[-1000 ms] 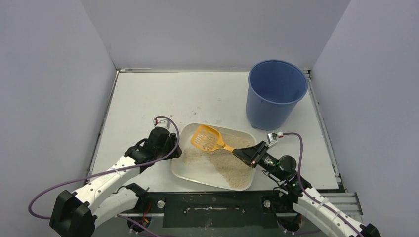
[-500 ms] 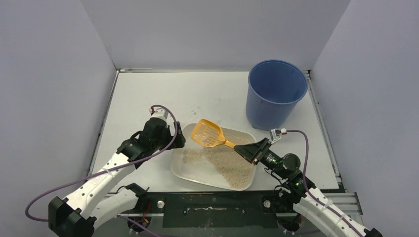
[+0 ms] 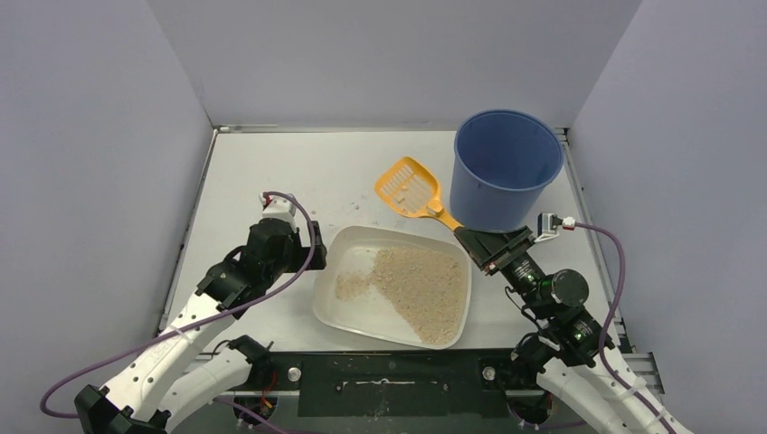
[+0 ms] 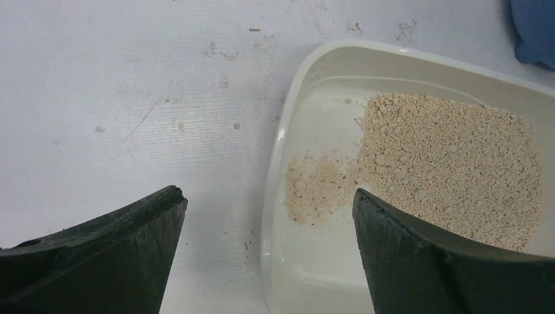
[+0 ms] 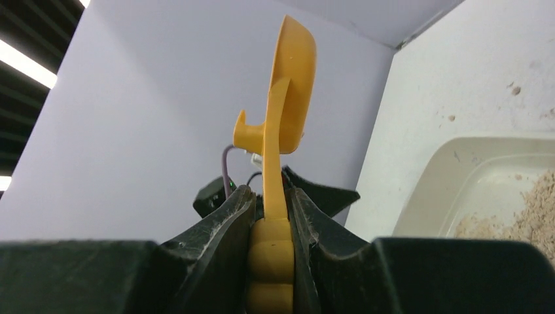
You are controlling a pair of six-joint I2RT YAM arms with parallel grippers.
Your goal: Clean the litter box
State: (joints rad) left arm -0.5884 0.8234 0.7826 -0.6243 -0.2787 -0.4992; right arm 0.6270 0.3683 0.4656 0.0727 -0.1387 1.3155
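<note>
Litter box point(image 3: 326, 297): left gripper point(image 4: 265, 196) spread wide over its rim; right gripper point(image 5: 269, 196) clamps orange scoop point(image 3: 409, 185).

No readable text, labels, brands or numbers on anything visible

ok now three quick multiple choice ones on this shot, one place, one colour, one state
1. The scoop is: a) beside the bucket, outside the litter box; b) down in the litter; c) inside the bucket.
2. The bucket is: a) green; b) blue; c) red.
3. The left hand is: a) shut on the scoop; b) shut on the box rim; c) open and empty.
Answers: 1a, the top view shows it over bare table left of the bucket; 2b, its wall is plainly blue; 3c, its fingers stand wide apart, gripping nothing.
</note>
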